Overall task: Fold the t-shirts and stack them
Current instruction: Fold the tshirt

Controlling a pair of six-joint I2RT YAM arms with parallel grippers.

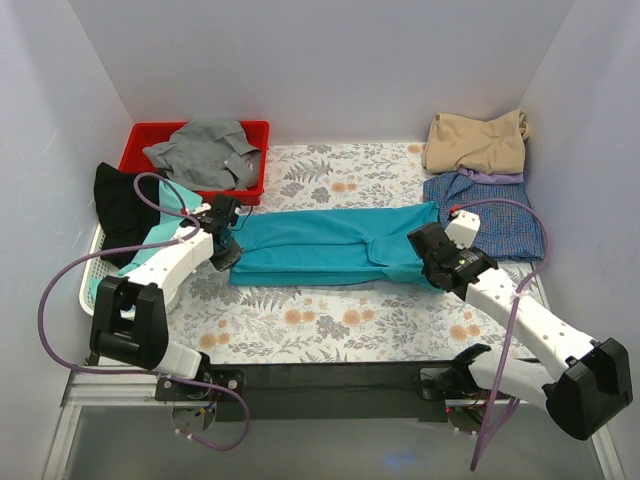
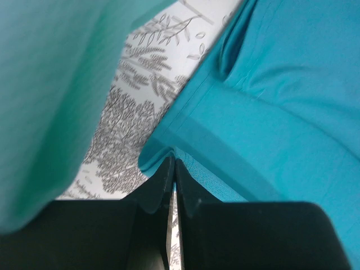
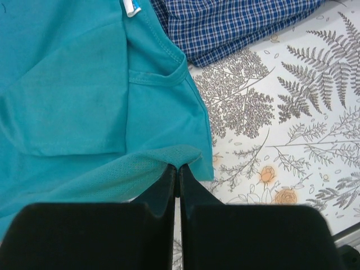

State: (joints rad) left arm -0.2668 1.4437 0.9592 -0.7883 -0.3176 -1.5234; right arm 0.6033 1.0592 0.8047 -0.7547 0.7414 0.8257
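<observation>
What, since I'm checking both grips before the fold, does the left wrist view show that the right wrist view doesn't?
Only the left wrist view: blurred mint-green cloth filling its left side. Only the right wrist view: the blue checked shirt at the top, and a white neck label. Both: the teal t-shirt, the fern-print table cover, and closed fingers pinching the teal edge, for the left gripper and the right gripper alike.
</observation>
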